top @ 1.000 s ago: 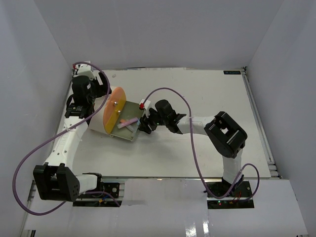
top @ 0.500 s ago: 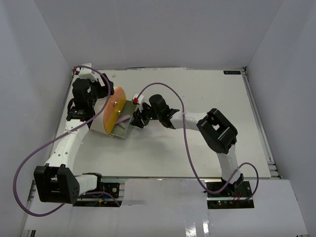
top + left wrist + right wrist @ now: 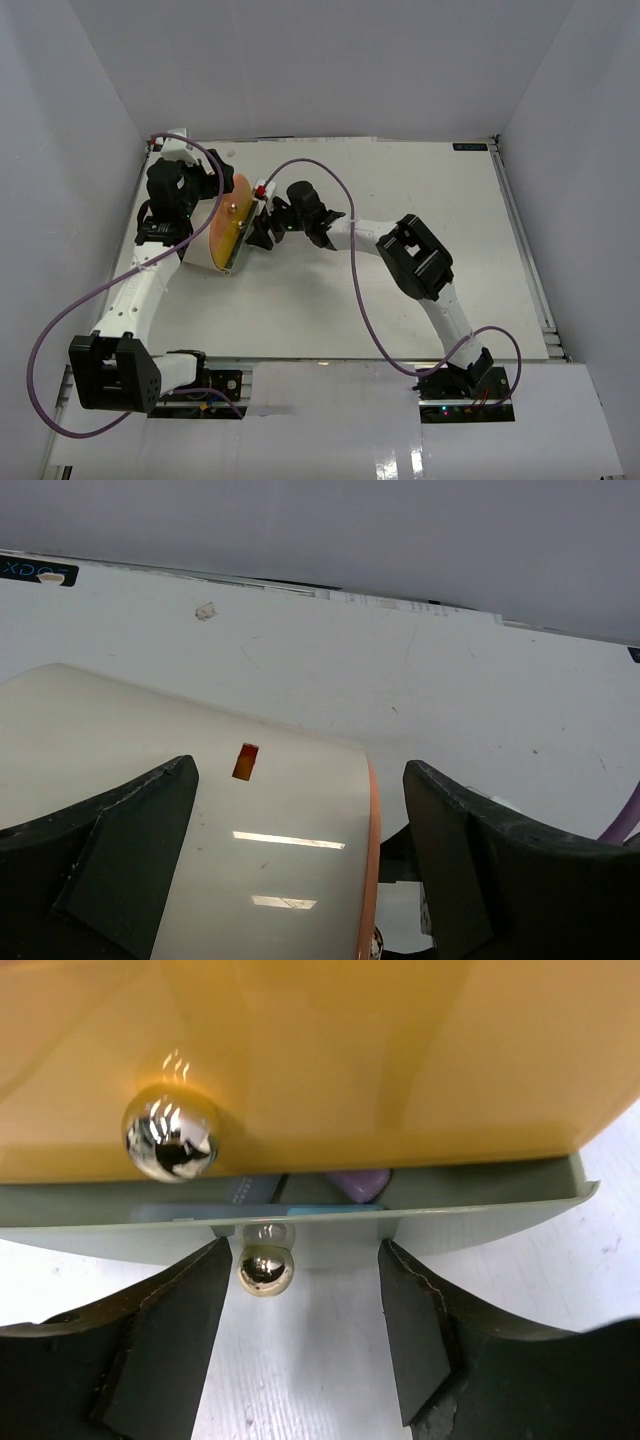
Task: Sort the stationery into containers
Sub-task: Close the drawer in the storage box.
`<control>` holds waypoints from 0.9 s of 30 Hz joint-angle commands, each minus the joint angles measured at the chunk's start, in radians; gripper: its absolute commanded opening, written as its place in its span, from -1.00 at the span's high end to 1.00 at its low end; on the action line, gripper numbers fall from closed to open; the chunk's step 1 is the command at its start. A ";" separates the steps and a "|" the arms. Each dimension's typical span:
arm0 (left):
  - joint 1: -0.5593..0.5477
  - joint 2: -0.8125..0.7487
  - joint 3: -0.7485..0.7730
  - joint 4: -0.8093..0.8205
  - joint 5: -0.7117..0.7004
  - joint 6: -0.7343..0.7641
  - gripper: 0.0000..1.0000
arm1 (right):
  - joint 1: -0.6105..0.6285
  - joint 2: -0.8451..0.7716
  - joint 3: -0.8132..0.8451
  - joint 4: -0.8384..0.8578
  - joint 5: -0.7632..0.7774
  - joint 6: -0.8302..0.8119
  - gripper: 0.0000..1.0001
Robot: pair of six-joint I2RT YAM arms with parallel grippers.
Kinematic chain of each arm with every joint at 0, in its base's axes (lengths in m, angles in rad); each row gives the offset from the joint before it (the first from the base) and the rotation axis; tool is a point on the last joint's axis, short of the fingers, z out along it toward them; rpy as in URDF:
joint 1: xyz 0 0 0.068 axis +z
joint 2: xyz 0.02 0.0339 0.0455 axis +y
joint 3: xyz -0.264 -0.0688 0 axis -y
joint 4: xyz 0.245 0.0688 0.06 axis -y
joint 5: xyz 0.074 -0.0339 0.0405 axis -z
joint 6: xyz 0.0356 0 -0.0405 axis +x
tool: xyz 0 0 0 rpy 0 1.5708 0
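Observation:
The container [image 3: 232, 212], a cream cylinder with an orange round face, lies on its side at the table's left. In the left wrist view my left gripper [image 3: 300, 768] stands open and straddles the cream wall [image 3: 200, 810], with a gap at the right finger. My right gripper [image 3: 258, 228] faces the orange face [image 3: 350, 1050], open. The lower drawer [image 3: 430, 1218] sticks out a little. Its small shiny knob [image 3: 266, 1268] sits between the fingers, close to the left one. A purple eraser [image 3: 357, 1183] and a blue item [image 3: 330, 1207] of the stationery peek out of the drawer slit.
A larger shiny knob [image 3: 170, 1132] sits on the orange face above the drawer. White walls close in the table on the left, back and right. The right arm's purple cable [image 3: 350, 260] loops over the table's middle.
The drawer, pulled far out a second ago with pink stationery showing, has slid almost fully into the container. My right gripper followed it leftward. The left gripper has hardly moved.

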 commanded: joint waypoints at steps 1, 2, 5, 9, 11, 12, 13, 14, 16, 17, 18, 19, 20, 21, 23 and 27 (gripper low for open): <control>-0.001 0.020 -0.047 -0.142 0.051 -0.044 -0.89 | 0.013 0.026 0.095 0.079 -0.030 0.016 -0.36; -0.001 0.020 -0.050 -0.136 0.064 -0.050 -0.89 | 0.011 0.034 0.126 0.076 -0.033 0.046 -0.36; -0.001 0.018 -0.050 -0.134 0.071 -0.052 -0.89 | 0.011 0.060 0.173 0.068 -0.050 0.063 -0.37; -0.001 0.015 -0.053 -0.128 0.081 -0.054 -0.89 | 0.013 0.078 0.199 0.080 -0.069 0.095 -0.40; 0.000 0.014 -0.053 -0.128 0.085 -0.054 -0.89 | 0.014 0.080 0.207 0.080 -0.081 0.102 -0.43; 0.002 0.011 -0.054 -0.128 0.083 -0.054 -0.89 | 0.014 0.078 0.204 0.079 -0.081 0.102 -0.45; 0.002 0.009 -0.054 -0.127 0.081 -0.054 -0.89 | 0.014 0.068 0.197 0.074 -0.081 0.099 -0.47; 0.002 0.006 -0.054 -0.126 0.081 -0.054 -0.89 | 0.014 0.057 0.184 0.073 -0.079 0.093 -0.50; 0.000 0.000 -0.045 -0.128 0.084 -0.052 -0.90 | 0.013 0.003 0.119 0.068 -0.047 0.061 -0.54; 0.000 -0.001 -0.041 -0.128 0.085 -0.052 -0.90 | 0.010 -0.018 0.091 0.069 -0.040 0.051 -0.60; 0.000 -0.008 -0.038 -0.125 0.086 -0.055 -0.91 | 0.007 -0.060 0.042 0.069 -0.032 0.045 -0.62; 0.002 -0.008 -0.037 -0.120 0.089 -0.057 -0.91 | 0.004 -0.080 0.022 0.069 -0.030 0.036 -0.64; 0.000 -0.008 -0.036 -0.119 0.089 -0.058 -0.91 | -0.003 -0.097 0.002 0.071 -0.026 0.033 -0.66; 0.000 -0.008 -0.034 -0.119 0.089 -0.057 -0.91 | -0.004 -0.129 -0.018 0.071 -0.020 0.028 -0.66; 0.002 -0.001 -0.028 -0.122 0.082 -0.055 -0.92 | -0.009 -0.150 -0.063 0.068 -0.004 0.028 -0.65; 0.000 -0.008 -0.037 -0.113 0.078 -0.054 -0.92 | -0.004 -0.163 -0.104 0.071 0.000 0.030 -0.59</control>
